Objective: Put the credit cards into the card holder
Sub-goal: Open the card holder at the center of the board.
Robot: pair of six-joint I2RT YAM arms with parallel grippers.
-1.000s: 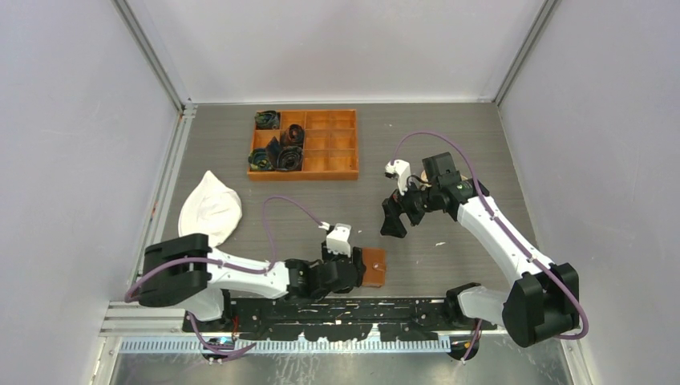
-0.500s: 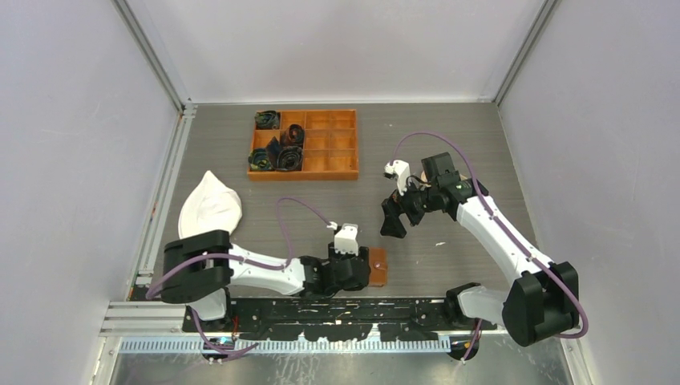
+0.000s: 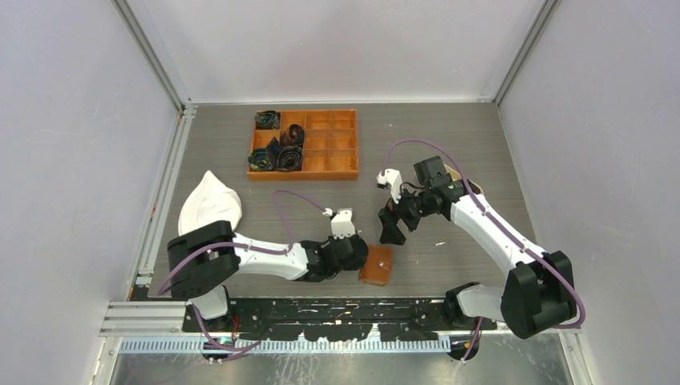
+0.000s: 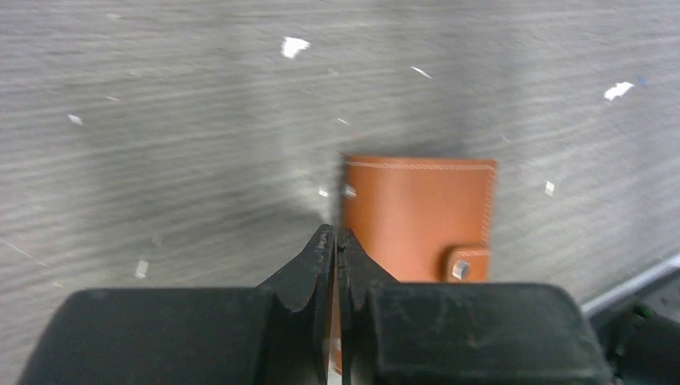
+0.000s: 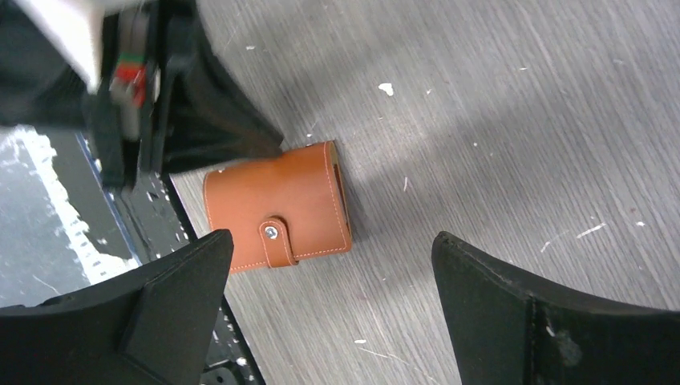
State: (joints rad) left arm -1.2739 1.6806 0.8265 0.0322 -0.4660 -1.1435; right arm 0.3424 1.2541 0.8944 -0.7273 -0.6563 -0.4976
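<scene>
No word, label, brand mark or number could be read in any of the three views. The small brown leather folding card holder bore only pale stitching and a plain metal snap on its tab. The white flecks beside that card holder on the grey wood-grain table were too small to read as print.

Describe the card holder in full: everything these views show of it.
The card holder is a small tan-brown folding wallet, leather by its look, with pale stitching along its edges. It is folded shut, and a snap tab with a metal stud wraps over one long edge. It rests on the grey wood-grain table near the arms' bases, turned slightly askew. The left tool, its fingers nearly together, appears to pinch one edge; nothing else touches it. No cards show.
</scene>
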